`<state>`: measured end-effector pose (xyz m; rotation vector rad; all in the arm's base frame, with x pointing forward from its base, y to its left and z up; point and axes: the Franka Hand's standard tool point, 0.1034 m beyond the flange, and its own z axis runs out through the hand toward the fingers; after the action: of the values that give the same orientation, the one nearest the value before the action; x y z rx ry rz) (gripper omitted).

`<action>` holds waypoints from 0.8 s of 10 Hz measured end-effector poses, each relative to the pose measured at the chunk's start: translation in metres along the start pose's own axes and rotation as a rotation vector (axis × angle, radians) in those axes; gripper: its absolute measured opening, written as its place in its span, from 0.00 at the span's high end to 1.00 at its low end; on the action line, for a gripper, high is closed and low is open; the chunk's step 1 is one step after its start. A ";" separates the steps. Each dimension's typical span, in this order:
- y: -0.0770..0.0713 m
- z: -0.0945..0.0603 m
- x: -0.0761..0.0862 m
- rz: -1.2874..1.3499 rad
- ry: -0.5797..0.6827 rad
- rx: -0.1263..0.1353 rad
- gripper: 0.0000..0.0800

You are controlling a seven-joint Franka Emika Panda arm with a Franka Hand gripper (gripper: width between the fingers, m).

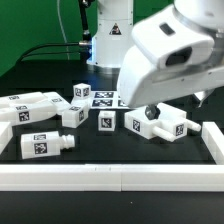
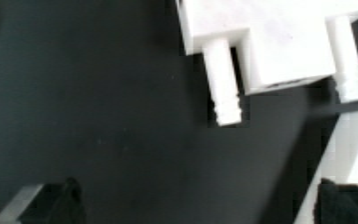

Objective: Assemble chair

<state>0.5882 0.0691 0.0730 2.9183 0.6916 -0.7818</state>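
Observation:
Loose white chair pieces with black-and-white tags lie on the dark table: a slab (image 1: 28, 106) at the exterior view's left, a pegged leg (image 1: 42, 144) in front, small cubes (image 1: 107, 122) in the middle, and a larger piece (image 1: 170, 123) at the right. My gripper (image 1: 150, 111) hangs over that right piece, mostly hidden by the white hand. In the wrist view a white piece with two pegs (image 2: 265, 45) lies ahead of my gripper (image 2: 197, 205). The two dark fingertips (image 2: 51, 200) stand wide apart, with only bare table between them. The gripper is open and empty.
The marker board (image 1: 104, 98) lies flat behind the cubes. A long white border rail (image 1: 110, 176) runs along the front and turns up the exterior view's right side (image 1: 212, 136). The arm's base and cables stand at the back.

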 end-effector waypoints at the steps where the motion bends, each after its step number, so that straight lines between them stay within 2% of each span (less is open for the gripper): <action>1: -0.002 0.002 -0.004 -0.001 -0.049 0.011 0.19; 2: -0.006 0.006 -0.009 -0.006 -0.133 0.028 0.19; 3: -0.007 0.008 -0.004 -0.010 -0.161 0.035 0.19; 6: 0.002 0.023 -0.004 0.022 -0.189 0.041 0.19; 7: -0.002 0.025 -0.001 0.049 -0.195 0.033 0.19; 8: -0.003 0.027 -0.001 0.055 -0.215 0.039 0.19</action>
<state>0.5735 0.0674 0.0506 2.8140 0.5804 -1.0937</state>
